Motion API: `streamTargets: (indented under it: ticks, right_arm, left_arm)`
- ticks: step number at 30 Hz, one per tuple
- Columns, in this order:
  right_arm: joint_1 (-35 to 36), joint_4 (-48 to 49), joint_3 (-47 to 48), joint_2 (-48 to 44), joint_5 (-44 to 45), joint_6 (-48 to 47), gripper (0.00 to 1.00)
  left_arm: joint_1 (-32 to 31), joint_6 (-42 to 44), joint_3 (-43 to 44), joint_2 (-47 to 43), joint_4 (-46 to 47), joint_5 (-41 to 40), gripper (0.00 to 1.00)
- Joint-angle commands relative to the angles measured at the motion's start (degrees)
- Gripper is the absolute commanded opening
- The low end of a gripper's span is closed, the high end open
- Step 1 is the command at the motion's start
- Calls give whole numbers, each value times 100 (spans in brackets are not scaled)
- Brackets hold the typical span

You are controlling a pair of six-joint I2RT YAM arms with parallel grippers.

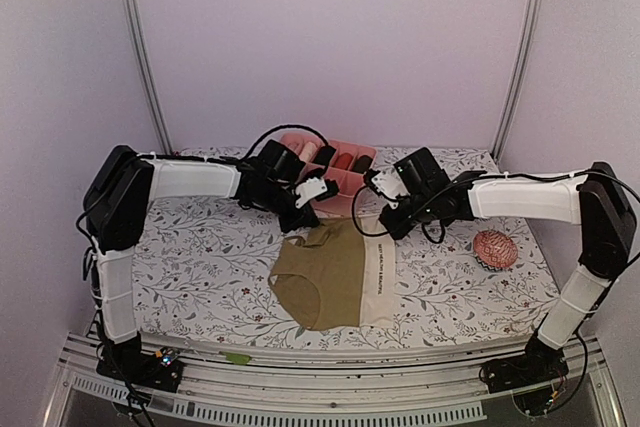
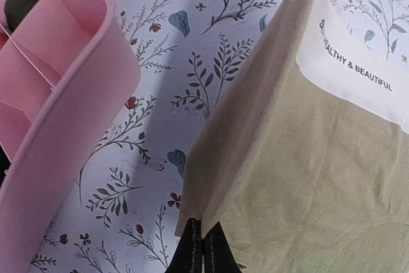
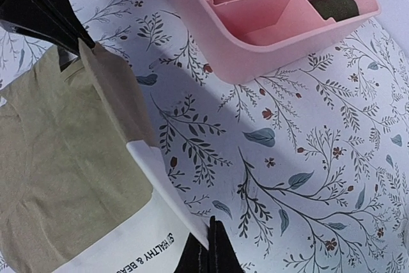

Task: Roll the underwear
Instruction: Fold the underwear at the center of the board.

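Note:
An olive-brown underwear [image 1: 330, 282] with a cream printed waistband [image 1: 380, 277] lies spread on the floral cloth in the middle of the top view. My left gripper [image 1: 304, 219] is shut on its far left corner, and the olive fabric [image 2: 307, 177] rises from between the pinched black fingertips [image 2: 192, 247]. My right gripper [image 1: 384, 219] is shut on the far right corner, where the cream waistband [image 3: 144, 247] lifts up at the closed fingertips [image 3: 220, 250]. Both far corners are raised off the cloth. The left gripper [image 3: 61, 27] also shows in the right wrist view, holding the olive corner.
A pink divided box [image 1: 342, 187] stands just behind both grippers, with rolled dark and orange items in its compartments [image 3: 335, 6]. Its rim [image 2: 70, 132] is close to the left gripper. A red-and-white patterned ball [image 1: 495, 249] rests at the right, under the right forearm.

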Motion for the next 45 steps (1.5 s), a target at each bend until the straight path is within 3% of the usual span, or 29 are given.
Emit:
streamTargets:
  ticks: [1, 9, 17, 35, 45]
  right_arm:
    - [-45, 106, -322, -331, -604, -204, 0]
    - [-39, 139, -1214, -1035, -1812, -389, 0]
    - [121, 199, -1764, -1191, -2412, -811, 0]
    - [1255, -434, -2281, -1251, -1967, -1251, 0]
    - [1619, -328, -2379, -1109, -1266, -1485, 0]
  left_arm:
    - [-3, 37, -347, -334, -28, 288, 0]
    - [-335, 234, -1106, -899, -95, 1045, 0]
    - [-787, 169, -1690, -940, -251, 1332, 0]
    - [-991, 384, -2079, -1210, -887, 1839, 0]
    - [-1293, -19, -2191, -1150, -863, 1833, 0]
